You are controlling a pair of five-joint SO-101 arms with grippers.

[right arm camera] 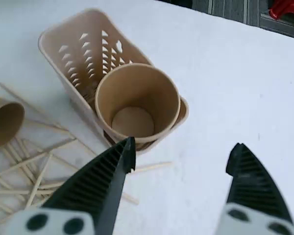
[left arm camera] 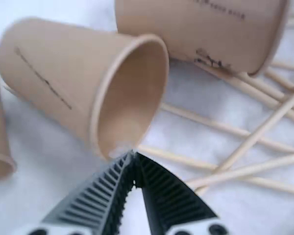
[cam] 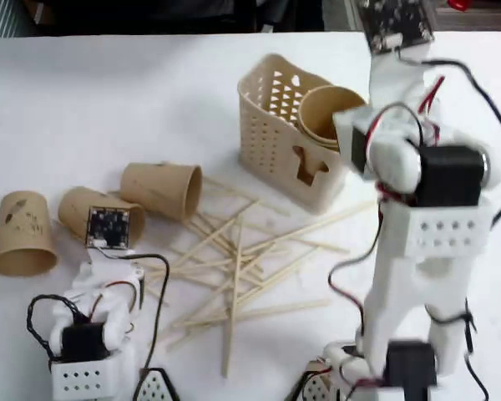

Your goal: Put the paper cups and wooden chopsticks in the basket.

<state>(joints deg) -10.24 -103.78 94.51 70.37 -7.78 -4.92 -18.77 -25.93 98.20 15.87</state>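
The cream slotted basket stands at the middle right and holds nested paper cups, mouths up. My right gripper hangs open just above and beside them, with nothing between its fingers. Three paper cups lie on the table at the left. My left gripper is shut and empty, its tips at the rim of the middle cup, whose mouth faces it. Wooden chopsticks lie scattered between the cups and the basket.
The right arm's white body stands tall at the right, in front of the basket. The left arm's base sits at the front left. Open white table stretches along the back.
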